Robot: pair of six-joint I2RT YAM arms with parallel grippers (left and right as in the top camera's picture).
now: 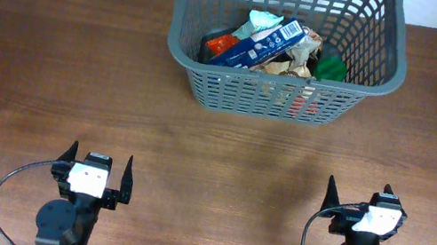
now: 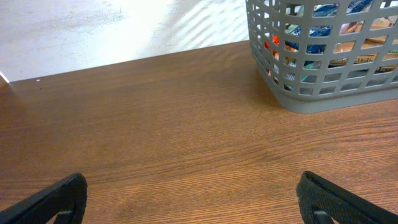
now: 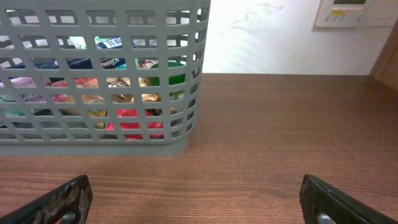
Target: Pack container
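The container (image 1: 389,76) is a grey lattice basket at the far middle of the table. It holds several packets, among them a blue box (image 1: 259,44), a green packet (image 1: 330,67) and an orange one (image 1: 219,44). It also shows in the left wrist view (image 2: 323,102) and the right wrist view (image 3: 99,146). My left gripper (image 1: 97,171) is open and empty near the front left, far from the basket. My right gripper (image 1: 358,198) is open and empty near the front right. Both show only bare wood between their fingers (image 2: 193,199) (image 3: 196,199).
The wooden table (image 1: 48,65) runs from the wall to the front edge. A white wall box (image 3: 351,12) hangs at the back right. Black cables (image 1: 5,184) loop beside each arm base.
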